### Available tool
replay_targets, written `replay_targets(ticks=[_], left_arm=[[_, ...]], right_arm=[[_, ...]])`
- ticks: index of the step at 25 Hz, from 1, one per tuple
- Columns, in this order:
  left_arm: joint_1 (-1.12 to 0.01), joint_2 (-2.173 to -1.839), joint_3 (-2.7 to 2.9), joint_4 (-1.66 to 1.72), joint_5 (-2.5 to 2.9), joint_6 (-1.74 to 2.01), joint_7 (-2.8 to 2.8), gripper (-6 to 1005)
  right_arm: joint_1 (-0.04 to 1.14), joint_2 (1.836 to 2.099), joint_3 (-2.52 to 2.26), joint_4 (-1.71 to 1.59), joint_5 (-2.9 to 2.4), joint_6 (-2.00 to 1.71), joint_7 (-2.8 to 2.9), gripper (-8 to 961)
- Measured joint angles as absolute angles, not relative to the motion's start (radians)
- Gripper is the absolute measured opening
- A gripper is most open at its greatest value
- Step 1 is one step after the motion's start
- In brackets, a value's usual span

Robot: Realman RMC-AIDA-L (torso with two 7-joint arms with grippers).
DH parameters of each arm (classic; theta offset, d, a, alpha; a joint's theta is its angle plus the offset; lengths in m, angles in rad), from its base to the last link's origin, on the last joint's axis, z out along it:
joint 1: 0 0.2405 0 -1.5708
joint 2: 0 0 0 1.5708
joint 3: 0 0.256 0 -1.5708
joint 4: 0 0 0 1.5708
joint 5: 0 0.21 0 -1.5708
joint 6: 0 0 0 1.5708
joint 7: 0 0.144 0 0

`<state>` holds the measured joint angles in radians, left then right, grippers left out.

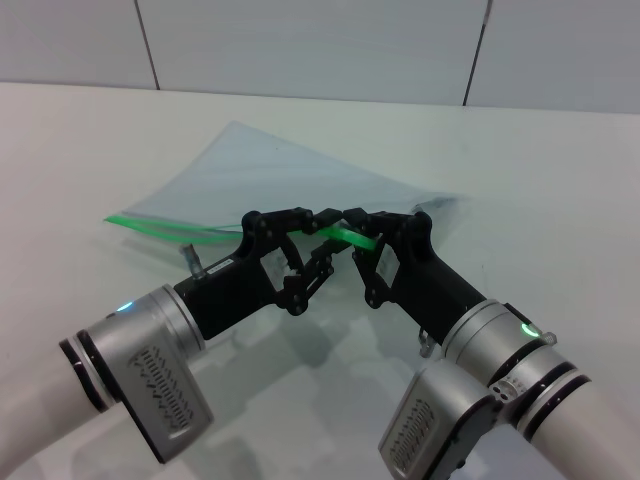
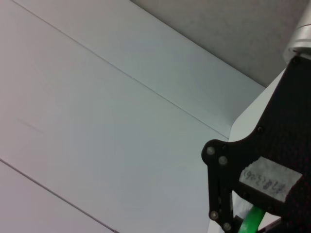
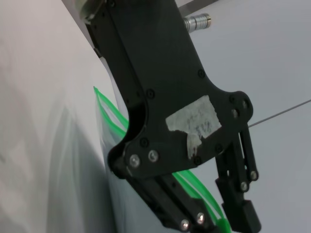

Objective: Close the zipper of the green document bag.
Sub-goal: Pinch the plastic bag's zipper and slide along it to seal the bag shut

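The green document bag (image 1: 270, 180) lies flat on the white table, a translucent pale blue-grey pouch with its near edge raised. Its bright green zipper (image 1: 160, 228) runs along that near edge and shows as two separate strips toward the left end. My left gripper (image 1: 330, 238) and right gripper (image 1: 358, 240) meet tip to tip at the middle of the edge, the right one shut on the green strip, the left one still closing. The right wrist view shows the left gripper (image 3: 221, 221) with the zipper (image 3: 109, 109) passing between its fingers. In the left wrist view a bit of zipper (image 2: 252, 221) sits under the right gripper's black side plate. No slider tab shows.
The white table (image 1: 100, 130) stretches out bare on both sides of the bag and in front of the arms. A tiled wall (image 1: 300, 40) rises behind the table's far edge.
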<state>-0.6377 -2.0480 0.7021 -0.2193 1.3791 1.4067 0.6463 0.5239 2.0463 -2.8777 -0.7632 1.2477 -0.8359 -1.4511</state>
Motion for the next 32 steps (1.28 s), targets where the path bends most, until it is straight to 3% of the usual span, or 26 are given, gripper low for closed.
replay_targets(ticks=[4, 32], left_arm=[[-0.637, -2.049, 0.703, -0.219, 1.379, 1.407, 0.647, 258], [-0.636, -2.048, 0.706, -0.219, 1.395, 1.407, 0.675, 165]], right_arm=[[0.524, 2.046, -2.878, -0.764, 1.247, -0.836, -1.451, 74], [0.520, 2.046, -2.876, -0.765, 1.210, -0.827, -1.452, 97]])
